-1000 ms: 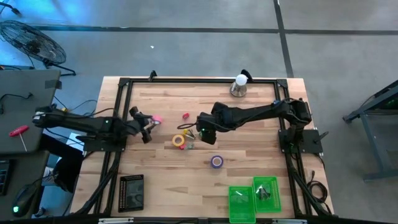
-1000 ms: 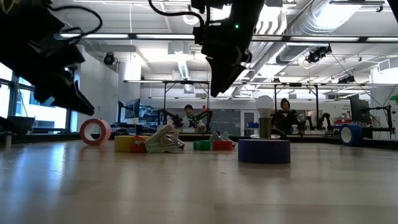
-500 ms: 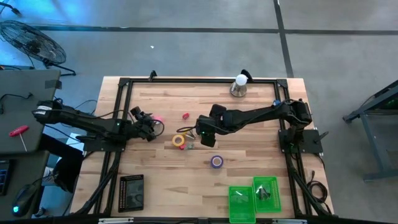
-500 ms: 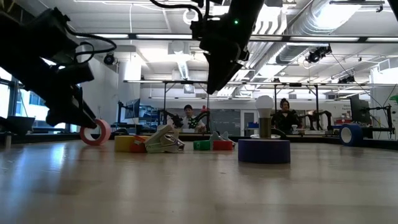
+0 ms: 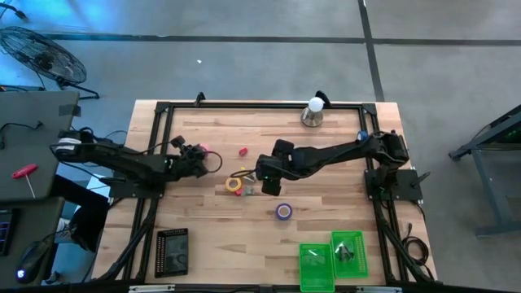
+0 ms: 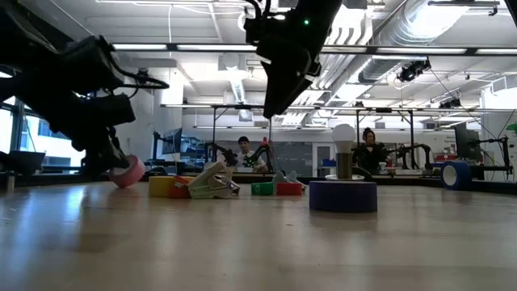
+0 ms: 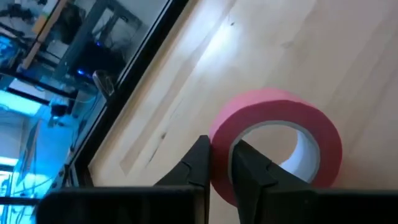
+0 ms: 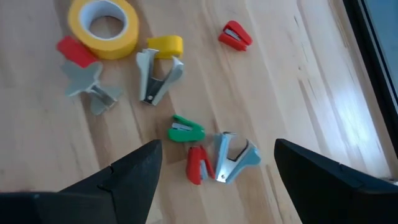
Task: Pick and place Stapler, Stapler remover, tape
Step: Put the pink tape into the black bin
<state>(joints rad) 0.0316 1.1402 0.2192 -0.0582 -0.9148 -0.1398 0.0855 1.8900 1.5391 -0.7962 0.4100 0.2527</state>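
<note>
Overhead and table-level views share the table (image 5: 326, 167); wrist cameras look close.

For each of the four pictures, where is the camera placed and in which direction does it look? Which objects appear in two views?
High view: above the table, looking straight down; both arms show.
Low view: at tabletop height, looking level across; the arms descend from above.
Left wrist view: on the left arm, facing the pink tape roll; left gripper shut on its wall.
Right wrist view: on the right arm, looking down at the yellow tape roll; right gripper open.
Shared: both rolls also show in the high view.
</note>
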